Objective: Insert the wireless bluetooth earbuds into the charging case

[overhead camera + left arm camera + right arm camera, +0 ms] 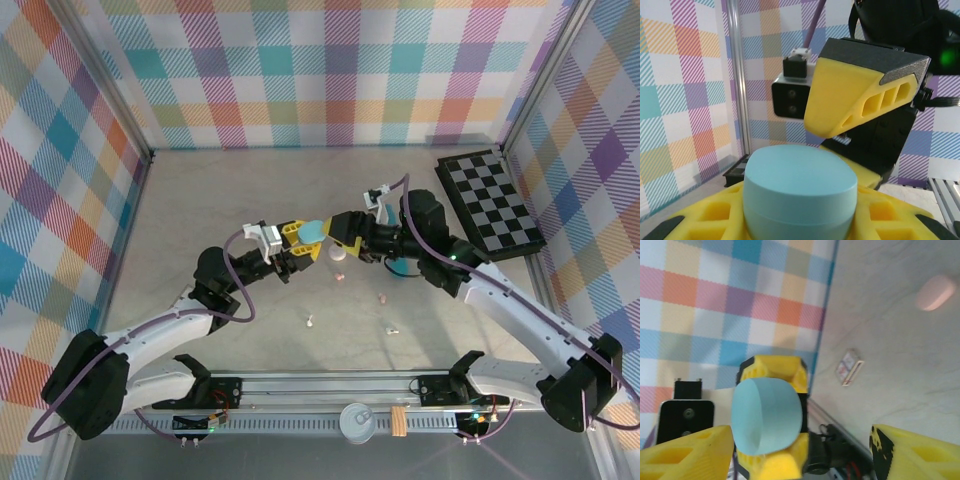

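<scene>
- Top external view: the left jaws hold a light blue charging case (313,232) up above the middle of the counter (250,190), and the right jaws meet it from the other side.
- Left wrist view: the light blue charging case (800,195) sits clamped between the yellow fingers, its lid closed along an unbroken seam. One finger of the right jaws hangs just above it, not touching.
- Right wrist view: the right jaws stand wide, one finger on each side of the frame, with the light blue charging case (767,415) between and beyond them. Nothing is in their grip.
- Several tiny earbuds (311,321) lie loose on the counter below and in front of the arms, well apart from one another. A pink case (337,255) rests under the raised one.
- Progress, as I judge it: early. The case is lifted and steadied but not opened, and no earbud has gone in.
- Left to do: open the lid, then pick up the earbuds and seat them.
</scene>
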Action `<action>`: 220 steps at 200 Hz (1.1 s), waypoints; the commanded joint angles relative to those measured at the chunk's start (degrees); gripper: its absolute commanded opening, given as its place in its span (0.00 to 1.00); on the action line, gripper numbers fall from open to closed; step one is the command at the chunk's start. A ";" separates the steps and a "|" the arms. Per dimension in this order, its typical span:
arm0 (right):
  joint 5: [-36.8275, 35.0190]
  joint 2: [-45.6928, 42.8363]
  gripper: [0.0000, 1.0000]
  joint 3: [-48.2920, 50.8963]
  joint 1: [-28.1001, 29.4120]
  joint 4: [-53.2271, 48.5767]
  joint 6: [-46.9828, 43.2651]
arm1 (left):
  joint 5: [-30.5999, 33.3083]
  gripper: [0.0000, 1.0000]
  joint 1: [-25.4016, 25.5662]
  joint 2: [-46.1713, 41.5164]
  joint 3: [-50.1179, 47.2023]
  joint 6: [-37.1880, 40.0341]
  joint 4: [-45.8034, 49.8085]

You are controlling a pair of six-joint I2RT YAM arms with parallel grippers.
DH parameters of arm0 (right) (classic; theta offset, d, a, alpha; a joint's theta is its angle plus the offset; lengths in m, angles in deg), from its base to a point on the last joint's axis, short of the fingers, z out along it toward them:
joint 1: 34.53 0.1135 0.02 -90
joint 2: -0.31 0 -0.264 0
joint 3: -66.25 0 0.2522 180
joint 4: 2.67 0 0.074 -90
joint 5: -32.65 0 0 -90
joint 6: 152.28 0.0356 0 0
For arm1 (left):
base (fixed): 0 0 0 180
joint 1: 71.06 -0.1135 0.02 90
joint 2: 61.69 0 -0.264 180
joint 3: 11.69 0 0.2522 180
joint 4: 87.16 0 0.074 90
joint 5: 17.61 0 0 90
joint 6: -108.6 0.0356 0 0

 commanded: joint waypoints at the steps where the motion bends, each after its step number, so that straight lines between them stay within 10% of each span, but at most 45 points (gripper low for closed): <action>1: 6.97 1.50 0.71 1.93 0.15 14.37 9.23 | 0.57 0.25 1.09 0.69 2.11 -1.10 -4.34; 126: 7.27 3.22 0.27 4.69 0.15 19.55 10.04 | 0.65 0.26 2.29 0.79 1.82 -1.10 -4.50; 220: -4.22 2.95 0.21 1.98 -0.42 3.81 -3.49 | 3.02 0.70 2.29 -8.06 -0.17 8.58 15.79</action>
